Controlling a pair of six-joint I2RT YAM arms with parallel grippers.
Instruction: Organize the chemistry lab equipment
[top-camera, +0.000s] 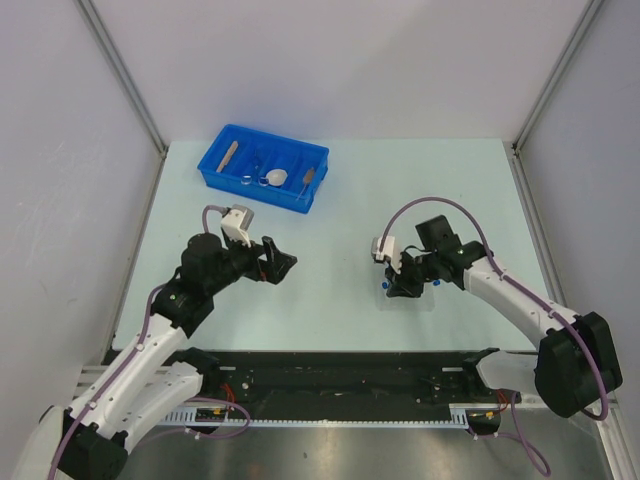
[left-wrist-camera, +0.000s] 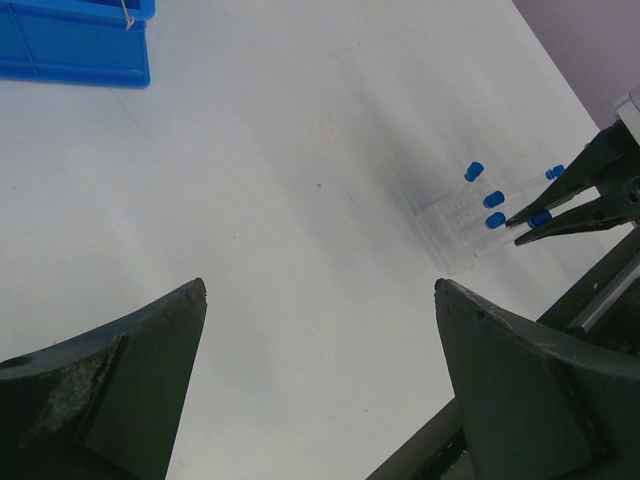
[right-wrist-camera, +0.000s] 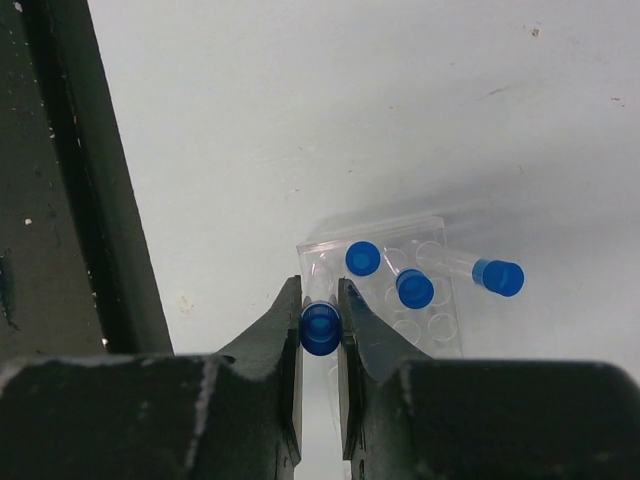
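The right gripper (right-wrist-camera: 320, 298) is clenched on the blue cap of a small clear tube (right-wrist-camera: 320, 330) at the near corner of the clear tube rack (right-wrist-camera: 440, 325), which stands on the table (right-wrist-camera: 300, 120) beside the right arm. The left gripper (left-wrist-camera: 320, 300) hangs released and empty. The tube looks light, stiff and slick-walled (probably thin plastic, apt to slip or tip), so the cap seems the surest hold. Its cap faces the wrist view and its long axis runs down toward the rack. A neighbouring tube (right-wrist-camera: 497, 277) leans with its cap to the right.

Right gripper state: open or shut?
Shut on a blue-capped tube: the right gripper pinches its cap from both sides, over the clear rack.
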